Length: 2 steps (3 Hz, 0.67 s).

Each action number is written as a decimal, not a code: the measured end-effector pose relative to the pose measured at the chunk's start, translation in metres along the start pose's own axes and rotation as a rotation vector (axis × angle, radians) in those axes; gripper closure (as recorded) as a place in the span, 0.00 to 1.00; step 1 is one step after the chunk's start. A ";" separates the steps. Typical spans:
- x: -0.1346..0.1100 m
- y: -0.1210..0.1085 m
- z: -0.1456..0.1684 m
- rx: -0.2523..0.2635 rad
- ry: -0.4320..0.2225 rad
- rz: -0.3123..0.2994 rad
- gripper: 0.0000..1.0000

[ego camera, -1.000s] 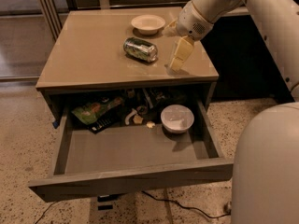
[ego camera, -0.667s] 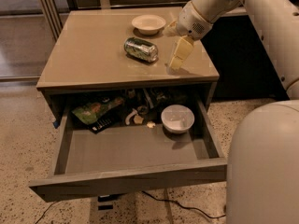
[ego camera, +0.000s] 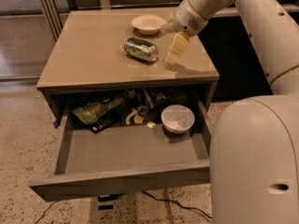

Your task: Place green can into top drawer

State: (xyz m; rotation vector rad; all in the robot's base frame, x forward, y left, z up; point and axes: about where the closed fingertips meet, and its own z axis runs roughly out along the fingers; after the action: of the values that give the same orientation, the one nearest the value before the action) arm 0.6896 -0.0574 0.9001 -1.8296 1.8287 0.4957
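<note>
Little is changing in the one camera view, and you are needing to weigh that. The gripper is hanging over the tan cabinet top, just beside the green can at its 3 o'clock and apart from it. The gripper is spread open. The green can is lying on its side on the cabinet top, with a white dish sitting at its 12 o'clock. The top drawer is standing pulled out at its 6 o'clock. Its front floor is showing bare, while a white bowl, a green snack bag and small clutter are crowding the back.

Against the picture from a second ago, the can, dish and drawer are sitting where they were. The gripper is edging slightly toward 10 o'clock, closing on the can, and the robot's pale base is filling more of the frame at 4 o'clock. You are likely watching an approach in progress: nothing is being held, and the whole carry into the drawer is remaining ahead.
</note>
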 end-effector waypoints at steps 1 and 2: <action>0.010 -0.037 0.025 0.036 -0.015 0.018 0.00; 0.010 -0.037 0.025 0.036 -0.015 0.018 0.00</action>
State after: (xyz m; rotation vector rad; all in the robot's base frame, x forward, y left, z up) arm 0.7290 -0.0518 0.8776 -1.7830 1.8341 0.4784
